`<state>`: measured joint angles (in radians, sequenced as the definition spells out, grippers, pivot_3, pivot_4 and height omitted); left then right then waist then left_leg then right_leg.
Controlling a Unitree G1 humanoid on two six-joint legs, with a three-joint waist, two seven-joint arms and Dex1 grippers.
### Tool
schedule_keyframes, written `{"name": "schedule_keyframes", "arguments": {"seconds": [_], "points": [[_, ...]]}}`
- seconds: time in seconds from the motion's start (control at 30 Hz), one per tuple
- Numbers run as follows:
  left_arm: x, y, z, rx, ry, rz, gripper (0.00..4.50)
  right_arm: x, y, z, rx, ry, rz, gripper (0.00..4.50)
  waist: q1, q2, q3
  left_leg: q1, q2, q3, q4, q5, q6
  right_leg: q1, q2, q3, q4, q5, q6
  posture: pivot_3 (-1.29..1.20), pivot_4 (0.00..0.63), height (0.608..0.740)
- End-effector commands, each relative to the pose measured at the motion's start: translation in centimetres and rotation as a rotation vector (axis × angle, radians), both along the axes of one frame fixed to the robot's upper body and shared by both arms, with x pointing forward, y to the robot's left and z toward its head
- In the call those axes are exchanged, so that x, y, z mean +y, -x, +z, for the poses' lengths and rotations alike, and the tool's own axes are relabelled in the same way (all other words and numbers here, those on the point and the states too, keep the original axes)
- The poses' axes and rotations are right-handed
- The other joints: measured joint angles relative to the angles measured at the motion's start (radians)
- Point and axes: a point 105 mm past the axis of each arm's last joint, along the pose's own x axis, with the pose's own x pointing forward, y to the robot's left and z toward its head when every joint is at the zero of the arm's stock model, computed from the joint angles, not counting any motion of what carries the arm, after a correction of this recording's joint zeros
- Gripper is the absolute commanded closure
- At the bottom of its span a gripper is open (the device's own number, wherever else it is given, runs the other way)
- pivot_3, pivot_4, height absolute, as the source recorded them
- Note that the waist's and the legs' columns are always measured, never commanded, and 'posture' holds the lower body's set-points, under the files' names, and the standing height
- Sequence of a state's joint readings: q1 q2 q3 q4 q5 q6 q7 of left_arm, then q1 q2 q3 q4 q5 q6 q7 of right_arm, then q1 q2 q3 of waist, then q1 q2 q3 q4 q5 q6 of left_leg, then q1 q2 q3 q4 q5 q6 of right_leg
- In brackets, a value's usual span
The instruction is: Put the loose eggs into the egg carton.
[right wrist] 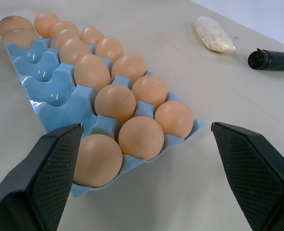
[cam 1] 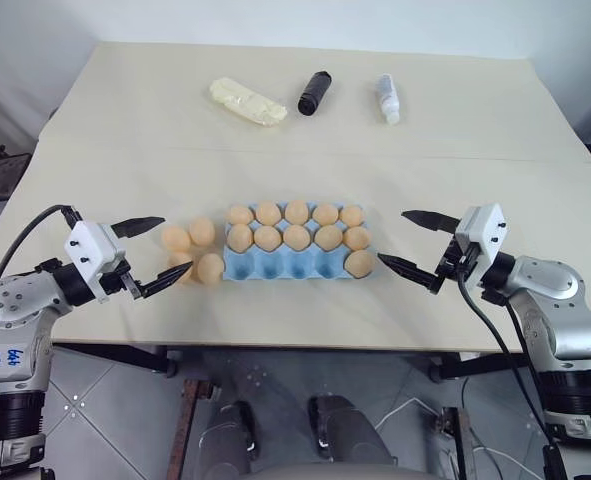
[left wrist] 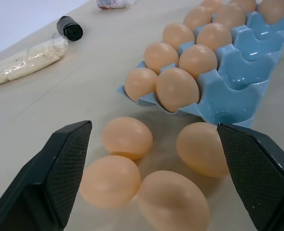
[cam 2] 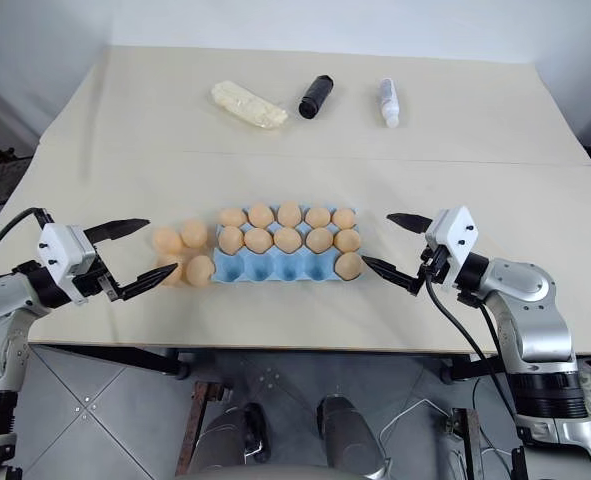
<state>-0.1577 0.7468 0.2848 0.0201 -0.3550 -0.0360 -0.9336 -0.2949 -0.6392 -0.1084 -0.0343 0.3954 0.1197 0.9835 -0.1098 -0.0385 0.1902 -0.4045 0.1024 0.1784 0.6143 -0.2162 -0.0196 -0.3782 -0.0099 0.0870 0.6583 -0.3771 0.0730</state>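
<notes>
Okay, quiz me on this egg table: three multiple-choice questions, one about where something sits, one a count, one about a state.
1. The loose eggs lie where?
A. Off the egg carton's end, by the left tool
B. Beside the black bottle
C. Off the carton's end by the right tool

2. How many carton cups are empty?
A. One
B. Four
C. Seven

3. The right tool is:
A. Shut on an egg
B. Open, holding nothing
C. Shut, empty

Answers: 1 A, four eggs cluster off that end. 2 B, four front-row cups show bare blue. 3 B, its fingers stand apart with nothing between them.
</notes>
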Motion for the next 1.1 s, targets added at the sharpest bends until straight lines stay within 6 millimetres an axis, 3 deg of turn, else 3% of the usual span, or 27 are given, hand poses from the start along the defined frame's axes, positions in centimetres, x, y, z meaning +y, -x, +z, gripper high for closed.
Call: {"name": "schedule_keyframes", "arguments": {"seconds": [0.03,0.2,0.33,0.5,0.67,0.97,1.1], "points": [[-0.2,0.1,0.5,-0.031,0.005,0.006,0.04,0.4,0.1,1.0,-0.044,-0.008,0.014,0.00,0.000,0.000,0.000,0.000,0.000,0.000,0.000,0.000,0.000,0.000,0.000,0.000,0.000,0.000,0.000,0.00,0.150,0.740],[1.3,1.0,0.3,0.003,0.073,0.045,0.04,1.4,0.5,1.4,-0.057,-0.040,0.060,0.00,-0.003,0.000,0.000,0.000,0.000,0.000,0.000,0.000,0.000,0.000,0.000,0.000,0.000,0.000,0.000,0.00,0.150,0.740],[4.4,2.4,-1.1,0.083,0.059,0.125,0.04,3.7,2.0,1.8,-0.083,-0.051,0.183,0.00,-0.005,0.000,0.000,0.000,0.001,-0.001,0.000,0.000,-0.001,0.000,0.001,-0.001,0.001,0.000,-0.001,0.00,0.150,0.740],[6.0,3.9,-2.8,0.166,0.029,0.144,0.04,5.3,3.7,1.7,-0.096,-0.033,0.293,0.00,0.000,0.000,0.000,0.000,0.000,-0.002,0.000,-0.001,-0.001,0.001,-0.001,-0.002,0.001,-0.001,-0.001,0.00,0.150,0.740],[4.4,3.7,-2.8,0.186,0.032,0.074,0.04,5.3,4.2,1.3,-0.100,-0.019,0.304,0.00,0.013,-0.001,-0.001,0.000,-0.002,-0.004,0.000,-0.005,-0.001,0.002,-0.004,-0.005,0.000,-0.001,-0.002,0.00,0.150,0.740],[-2.2,0.3,-1.4,0.170,-0.036,-0.103,0.04,3.3,4.2,0.2,-0.084,0.006,0.220,0.00,0.029,-0.001,0.000,0.000,-0.002,-0.004,-0.001,-0.002,0.002,0.002,-0.003,-0.005,-0.001,-0.001,-0.003,0.00,0.150,0.740],[-3.7,-1.0,-1.9,0.195,-0.096,-0.131,0.04,2.9,4.3,-0.1,-0.083,-0.003,0.178,0.00,0.022,-0.001,0.000,0.000,-0.001,-0.003,0.000,-0.001,0.001,0.002,-0.001,-0.003,-0.001,-0.001,-0.003,0.00,0.150,0.740]]}}
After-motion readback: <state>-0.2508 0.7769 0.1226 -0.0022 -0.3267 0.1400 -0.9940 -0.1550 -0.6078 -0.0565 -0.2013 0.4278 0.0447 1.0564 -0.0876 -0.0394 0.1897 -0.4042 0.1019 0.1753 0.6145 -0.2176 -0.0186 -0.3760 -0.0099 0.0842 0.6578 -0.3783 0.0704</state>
